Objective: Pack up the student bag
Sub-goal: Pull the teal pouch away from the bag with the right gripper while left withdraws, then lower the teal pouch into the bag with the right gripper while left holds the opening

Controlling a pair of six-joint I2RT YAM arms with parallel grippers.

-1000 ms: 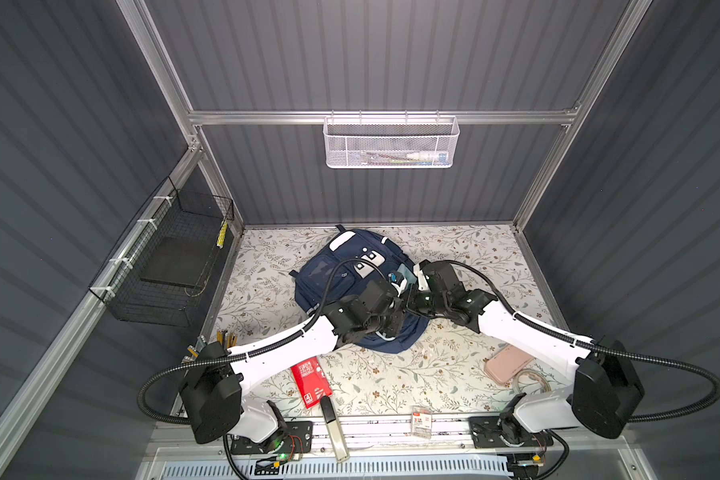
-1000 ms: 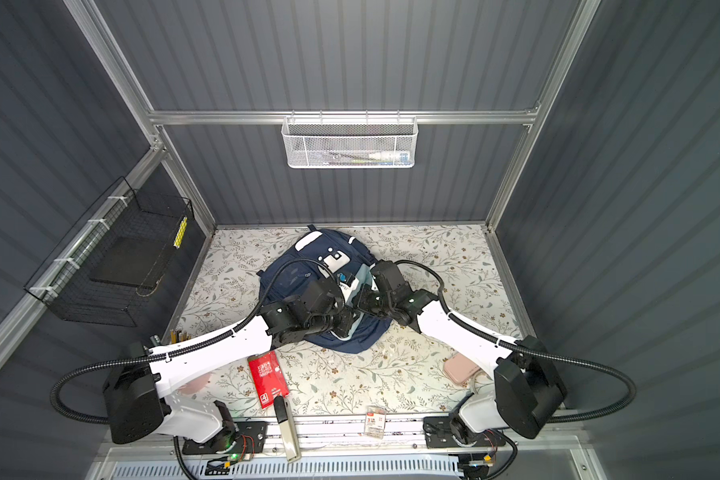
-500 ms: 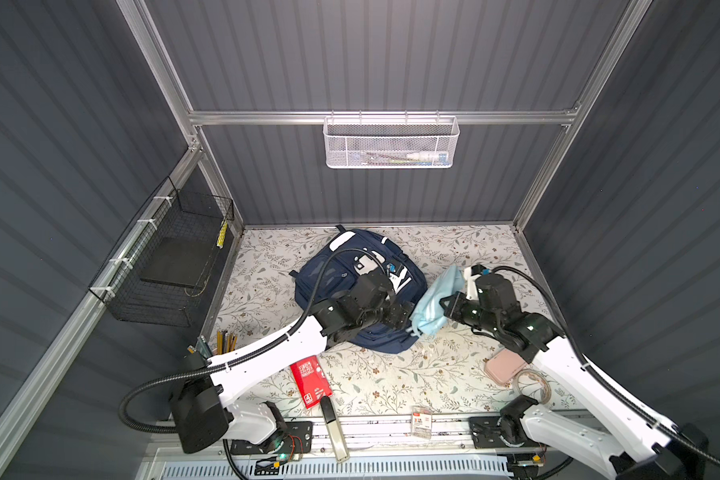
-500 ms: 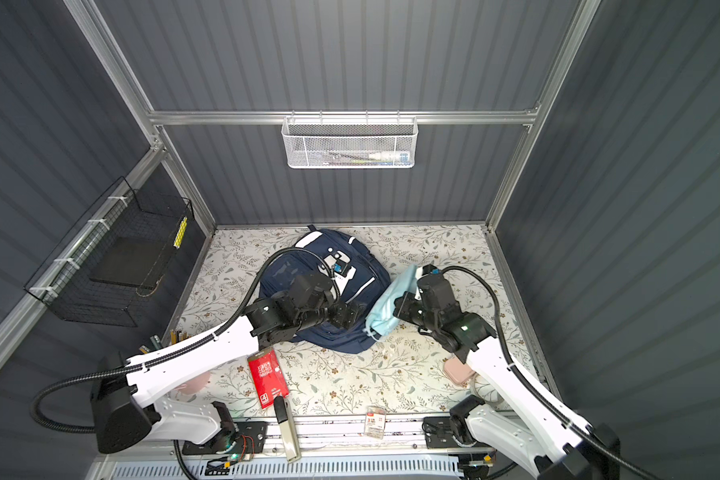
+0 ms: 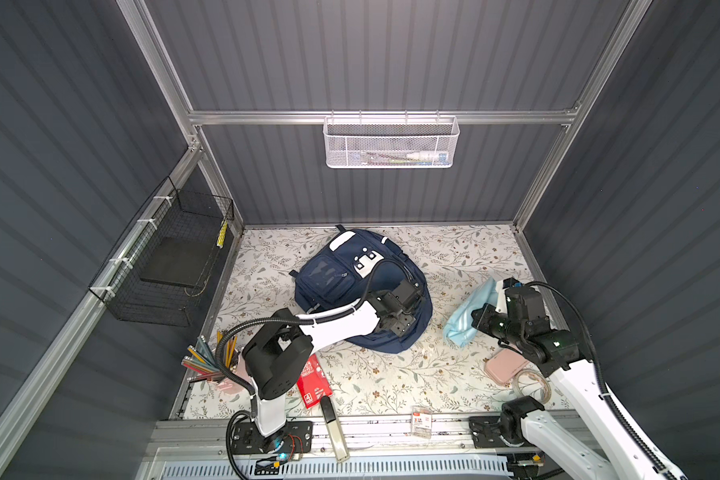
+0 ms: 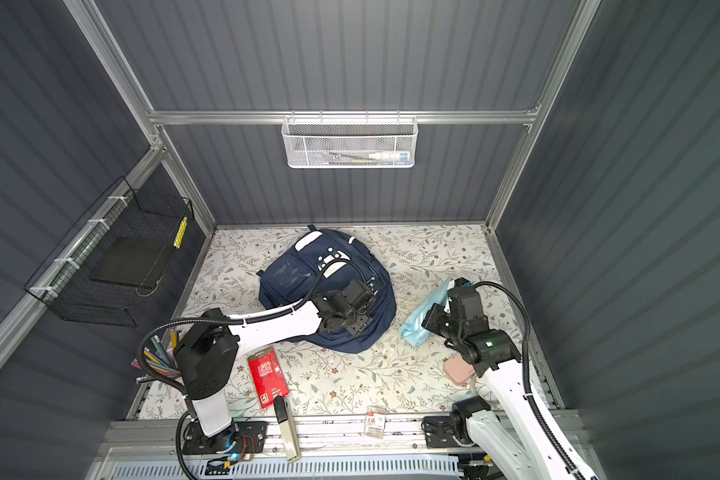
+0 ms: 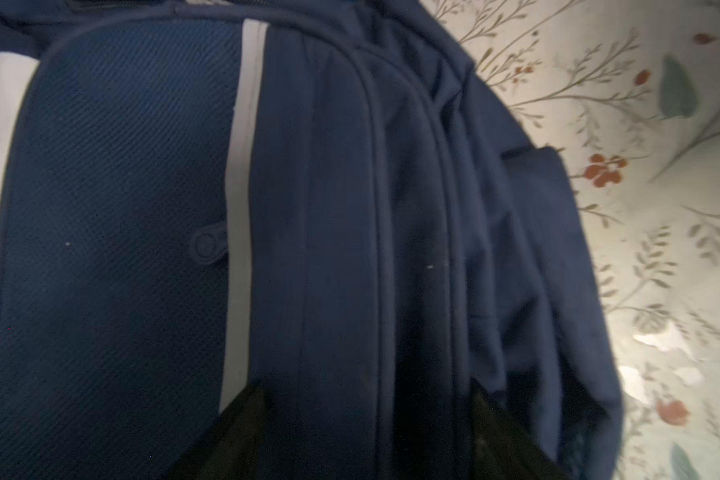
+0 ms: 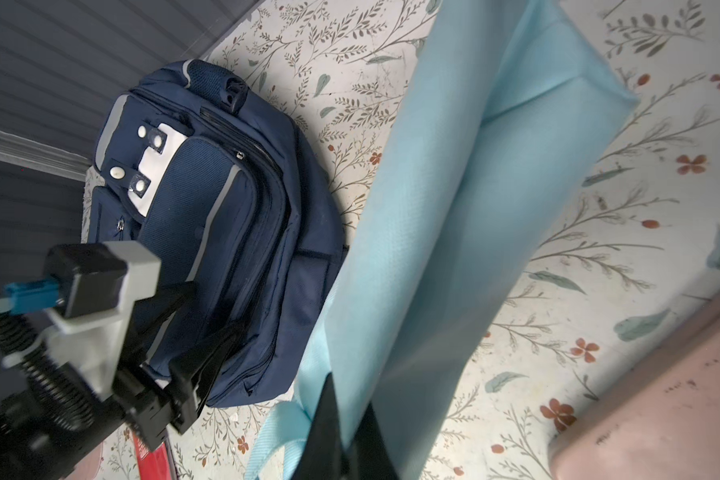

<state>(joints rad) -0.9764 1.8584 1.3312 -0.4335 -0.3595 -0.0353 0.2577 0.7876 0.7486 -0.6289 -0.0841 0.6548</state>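
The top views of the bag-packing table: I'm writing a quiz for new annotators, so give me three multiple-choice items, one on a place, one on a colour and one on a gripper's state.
1. Where does the pink case lie?
A. Hanging overhead
B. Inside a drawer
C. On the table, beside the right arm

2. What colour is the pouch in the right gripper?
A. Red
B. Light blue
C. Yellow

3. How is the left gripper over the student bag?
A. Open, empty
B. Shut on a zip pull
C. Shut on a pencil

Answers:
1. C: it rests on the floral cloth next to the forearm.
2. B: the right wrist view shows pale blue fabric pinched between the shut fingers.
3. A: its fingers stand apart, with only bag fabric beneath.
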